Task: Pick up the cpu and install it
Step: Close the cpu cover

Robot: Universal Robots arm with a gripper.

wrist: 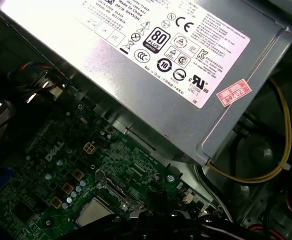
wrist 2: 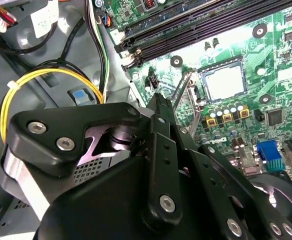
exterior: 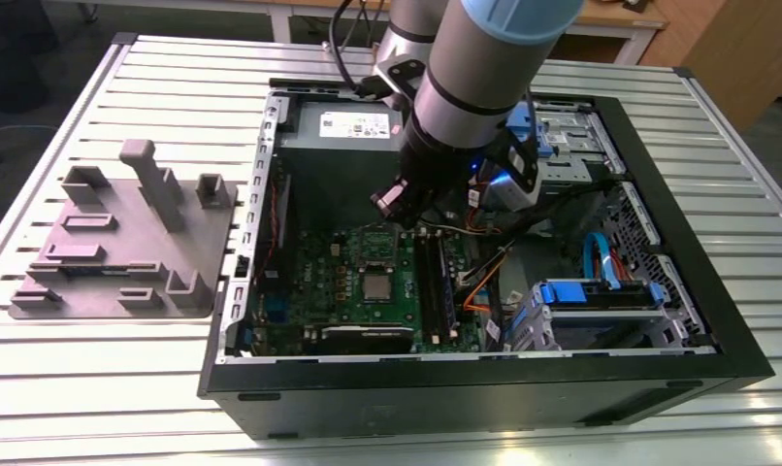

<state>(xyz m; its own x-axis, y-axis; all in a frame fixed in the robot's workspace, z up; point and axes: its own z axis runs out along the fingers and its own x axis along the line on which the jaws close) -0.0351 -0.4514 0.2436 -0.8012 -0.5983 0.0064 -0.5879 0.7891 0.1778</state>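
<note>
Reaching down from the far side into the open computer case (exterior: 740, 364), which lies on the slatted counter (exterior: 81, 388): a thick grey arm (exterior: 475, 73) with blue joint caps, tilted toward the exterior view's left. Hanging low inside the case, between the grey power supply box (exterior: 345, 126) at the far wall and the green motherboard (exterior: 320, 291): the hand (exterior: 398, 201), its black linkage bulking large in the second wrist view (wrist 2: 158, 107). Its tips are together, not clamped on anything.

Held in the case: power supply far, motherboard near and to the exterior view's left, blue-tabbed drive cage (exterior: 604, 301) near and to the exterior view's right, cables between them. Seated flat in the socket on the motherboard, well clear of the hand: the cpu (exterior: 376, 285), silvery square, seen also in both wrist views (wrist 2: 224, 82) (wrist: 93, 212). Resting on the counter left of the case: a grey fixture tray (exterior: 119, 243) with upright blocks.
</note>
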